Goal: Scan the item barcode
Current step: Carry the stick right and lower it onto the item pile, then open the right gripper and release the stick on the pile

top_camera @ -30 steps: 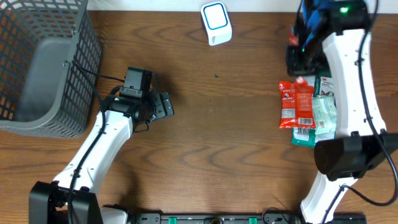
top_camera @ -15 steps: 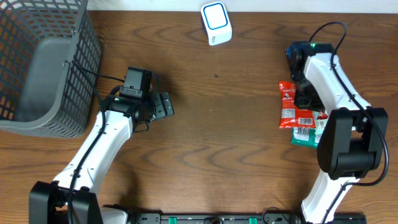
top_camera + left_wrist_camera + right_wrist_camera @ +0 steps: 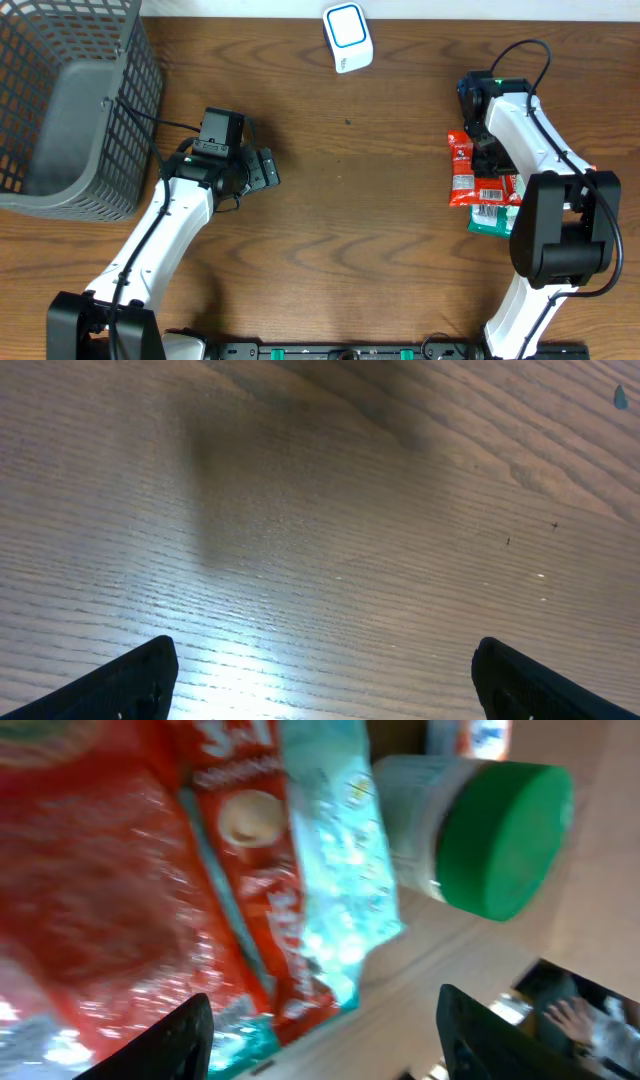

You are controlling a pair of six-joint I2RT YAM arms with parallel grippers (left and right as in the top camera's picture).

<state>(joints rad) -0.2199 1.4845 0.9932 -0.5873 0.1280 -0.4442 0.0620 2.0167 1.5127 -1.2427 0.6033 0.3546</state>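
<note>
Though the right gripper (image 3: 320, 1035), jaws apart, half hides the blurred red packet (image 3: 100, 870), the left gripper (image 3: 320, 680) gapes over the wooden table (image 3: 300, 510).

In the upper left stands a gray wire basket (image 3: 140, 90), with a white scanner (image 3: 347, 37) at top centre. The left arm (image 3: 170, 225) reaches up from the lower left. At right, the right arm (image 3: 530, 130) covers part of a red packet (image 3: 465, 175) and a teal packet (image 3: 490, 218) beside it

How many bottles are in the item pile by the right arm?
1: a white bottle with a green cap, next to the teal packet in the right wrist view. Overhead, the right arm covers that spot, so more could be hidden.
</note>
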